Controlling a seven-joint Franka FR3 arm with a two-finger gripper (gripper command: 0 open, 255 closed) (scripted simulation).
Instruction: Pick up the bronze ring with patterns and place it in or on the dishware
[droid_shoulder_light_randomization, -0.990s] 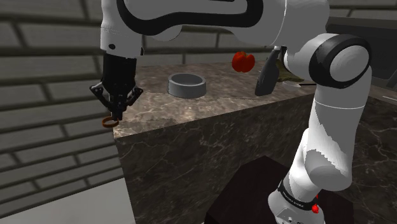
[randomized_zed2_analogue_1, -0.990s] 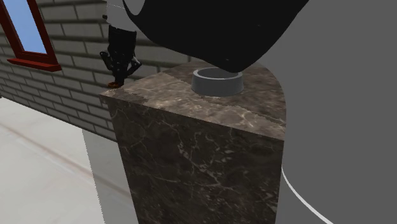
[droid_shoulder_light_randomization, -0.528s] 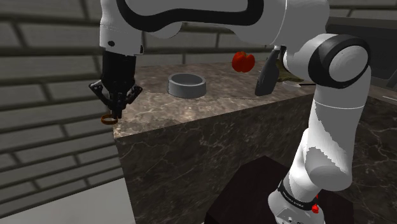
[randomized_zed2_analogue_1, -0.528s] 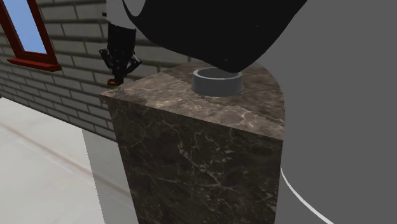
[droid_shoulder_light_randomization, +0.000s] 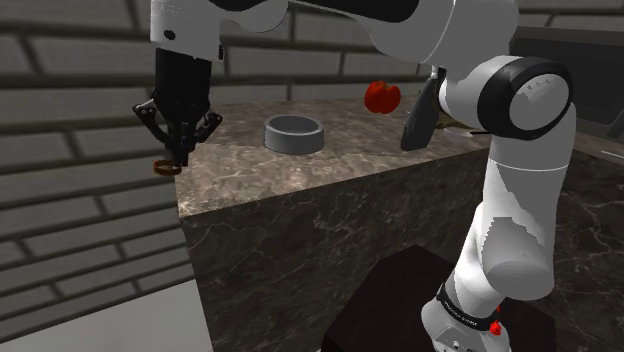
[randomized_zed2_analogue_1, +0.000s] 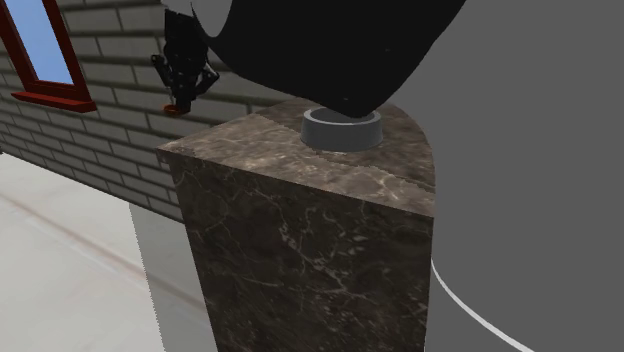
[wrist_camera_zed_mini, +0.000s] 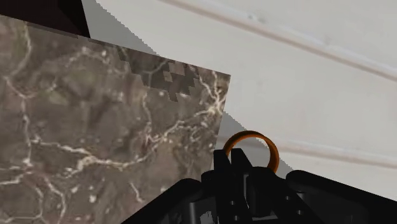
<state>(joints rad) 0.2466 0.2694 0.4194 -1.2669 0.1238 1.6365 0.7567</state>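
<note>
At the shoulder view's left, the gripper (droid_shoulder_light_randomization: 178, 152) is hanging fingers-down in front of the brick wall (droid_shoulder_light_randomization: 70, 110), just off the counter's (droid_shoulder_light_randomization: 300, 210) left corner. Its fingers are pinching together on the rim of the ring (droid_shoulder_light_randomization: 167, 168). The ring is dangling from their tips and lying roughly level. It is riding above countertop height, out over the floor rather than over the stone. The wrist view is agreeing: the fingers are clasping the near side of the orange-brown loop, whose opening is facing the camera, with the counter's corner beside it and pale floor (wrist_camera_zed_mini: 318, 76) beneath. I am not making out any pattern on it.

Moving right, the grey bowl (droid_shoulder_light_randomization: 294, 140) is sitting upright on the counter, well apart from the gripper and lower than the ring. It is looking empty. So the lifting is looking done, and the coming move is turning on one thing: the bowl is lying toward the shoulder view's right of the ring, calling for a carry inward across the corner, then a descent over the bowl's mouth.

Further right, a red fruit (droid_shoulder_light_randomization: 381, 96) and a dark object (droid_shoulder_light_randomization: 418, 120) are standing beyond the bowl, seemingly outside that path. With only the rim pinched, the ring may be liable to tilt or slip in transit.
</note>
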